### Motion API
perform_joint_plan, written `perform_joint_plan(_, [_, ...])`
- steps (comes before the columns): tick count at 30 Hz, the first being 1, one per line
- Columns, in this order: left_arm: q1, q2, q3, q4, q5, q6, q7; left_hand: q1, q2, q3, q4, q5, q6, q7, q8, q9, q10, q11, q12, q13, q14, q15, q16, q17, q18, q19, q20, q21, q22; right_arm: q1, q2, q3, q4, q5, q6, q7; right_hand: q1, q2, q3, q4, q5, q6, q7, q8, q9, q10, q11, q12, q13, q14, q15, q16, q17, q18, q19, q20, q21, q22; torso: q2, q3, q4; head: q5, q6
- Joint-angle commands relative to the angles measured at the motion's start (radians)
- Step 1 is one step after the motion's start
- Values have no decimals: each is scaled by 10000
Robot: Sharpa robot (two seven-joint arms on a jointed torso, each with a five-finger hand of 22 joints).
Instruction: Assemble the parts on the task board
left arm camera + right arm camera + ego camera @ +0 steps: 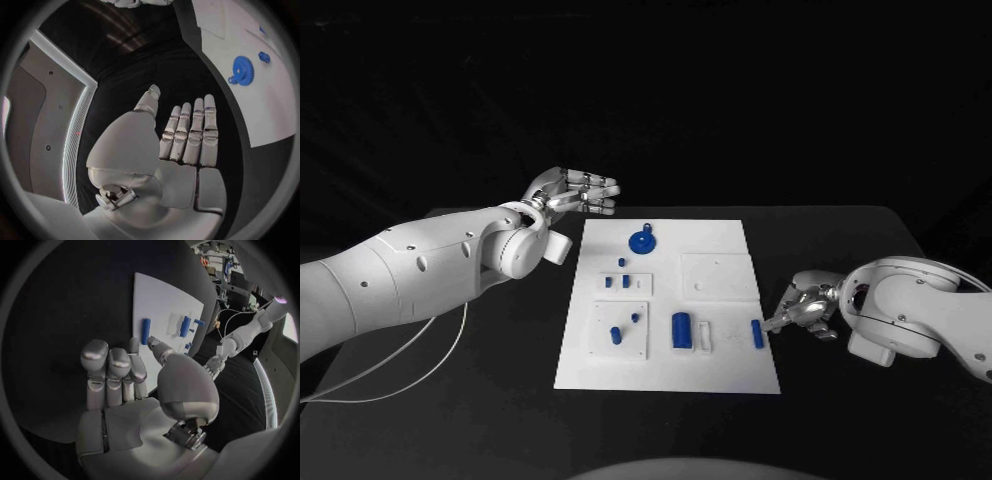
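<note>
while both hands (583, 192) (798, 308) hover, the left part open and the right closed, the task board (718, 275) bears no writing.

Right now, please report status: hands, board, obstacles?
Left hand part open, beside task board. Right hand closed near blue peg. Nothing blocking.

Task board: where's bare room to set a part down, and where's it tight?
Free: the task board's far right corner beyond the raised square, and its near strip below the blue cylinder. Tight: the left column under the blue gear, and the right edge by the right hand.
</note>
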Motion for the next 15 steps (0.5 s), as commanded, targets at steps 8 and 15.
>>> perform_joint_plan(8, [-3,-11,5,20,9,20,188,-17,118,-64,7,-82,45,2,32,14,90,14,-11,-12,46,2,-30,7,-89,21,-8,27,8,-127,238,-58,68,-921,-85,-263,-26,-200,10,385,-344,57,8,-18,86,13,-15,-59,411,14,-7,-40,32,13,556,-25,-27,14,5,-6,1,31,-95])
perform_joint_plan(15, [-3,-5,4,9,10,63,164,-27,122,-69,18,-102,28,1,32,13,87,19,-10,-11,51,1,-30,7,-87,27,-8,31,9,-142,371,-110,100,-1019,-151,-278,-37,-254,27,567,-390,55,13,-19,125,13,-14,-56,405,16,-7,-40,42,13,557,-26,-10,24,-1,-9,4,37,-134])
